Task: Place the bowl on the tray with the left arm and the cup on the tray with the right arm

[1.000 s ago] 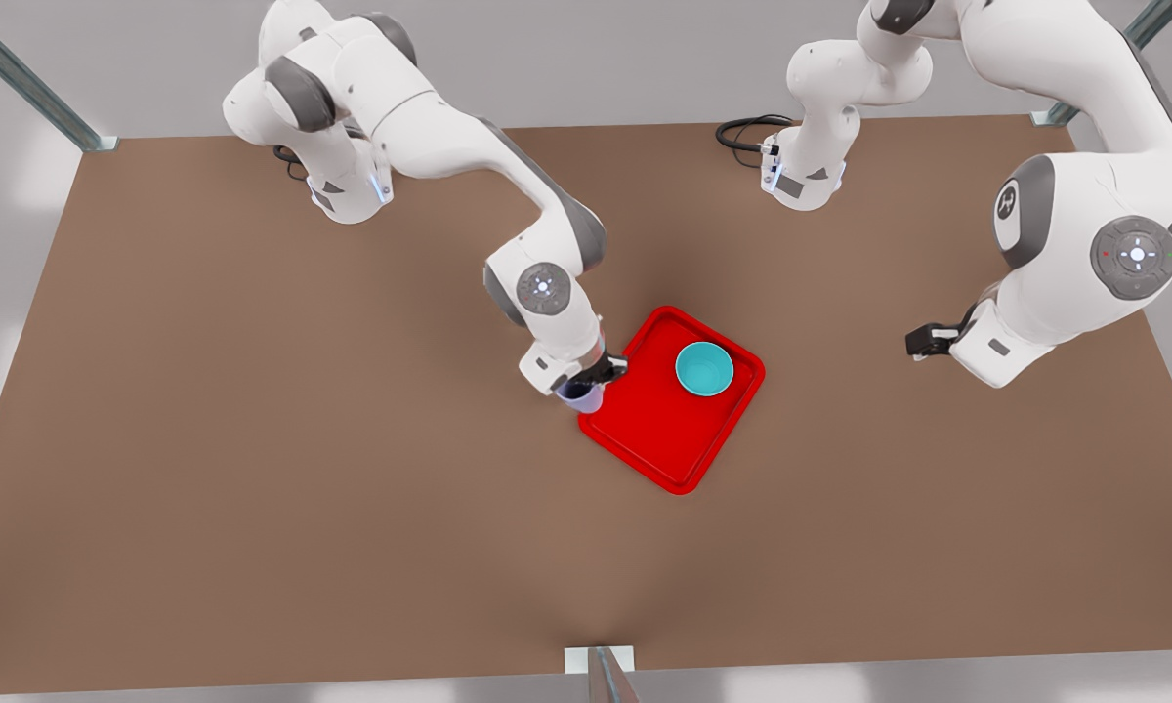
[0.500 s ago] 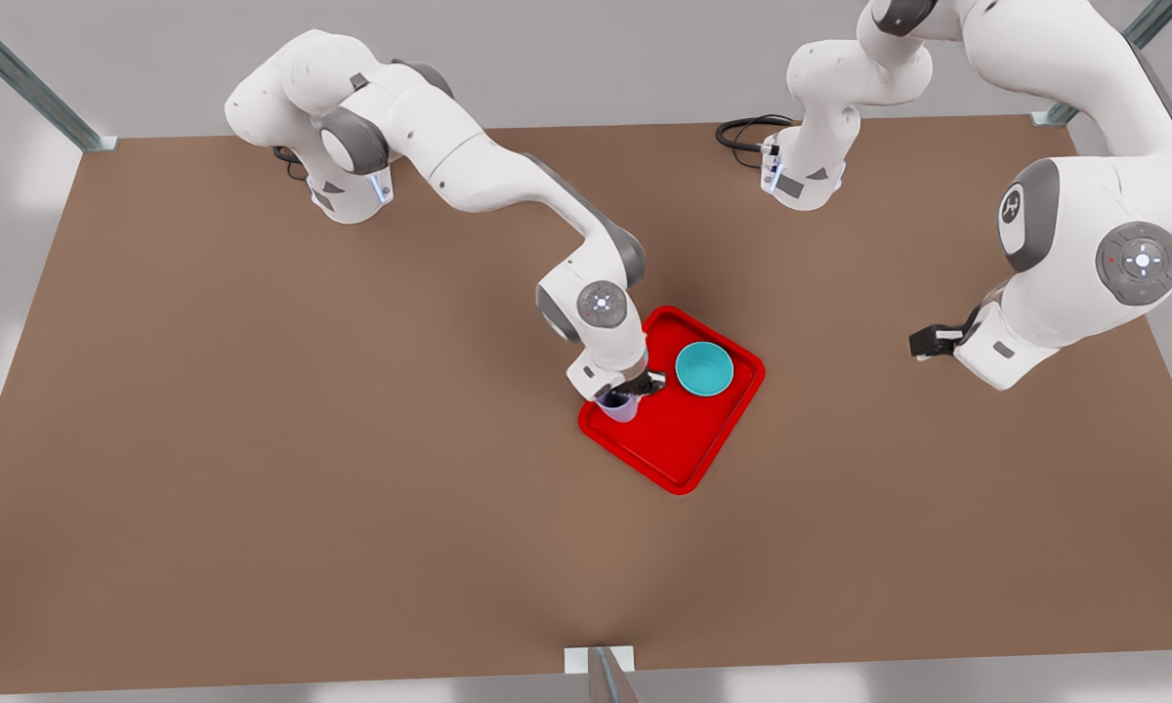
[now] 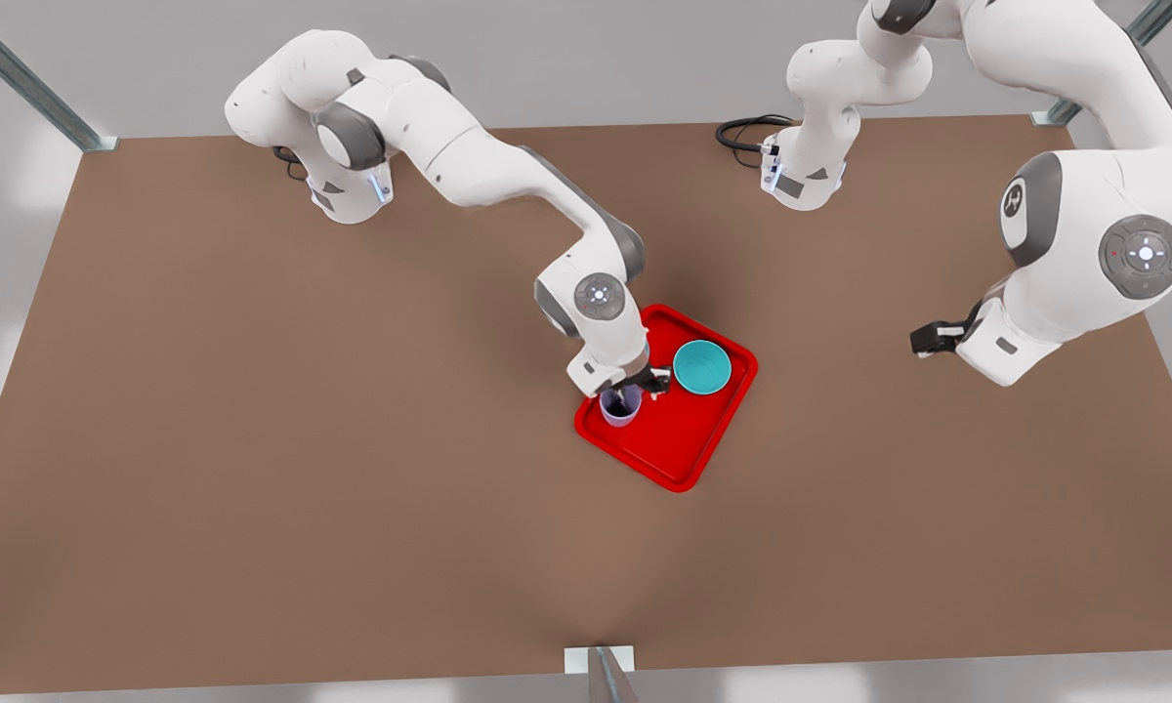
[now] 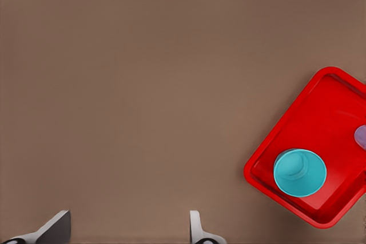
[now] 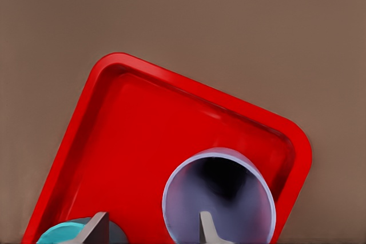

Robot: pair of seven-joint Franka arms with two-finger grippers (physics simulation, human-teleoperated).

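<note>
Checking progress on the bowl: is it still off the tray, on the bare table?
No, the bowl sits inside the red tray.

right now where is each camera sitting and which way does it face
Front view: high above the table, looking down at both arms; the right gripper at the cup on the tray, the left gripper waiting off to the front view's right.
Left wrist view: on the waiting arm, looking down at bare table past its open fingers.
Right wrist view: low over the tray, one finger inside the cup.
Shared: all three show tray, cup and bowl.
</note>
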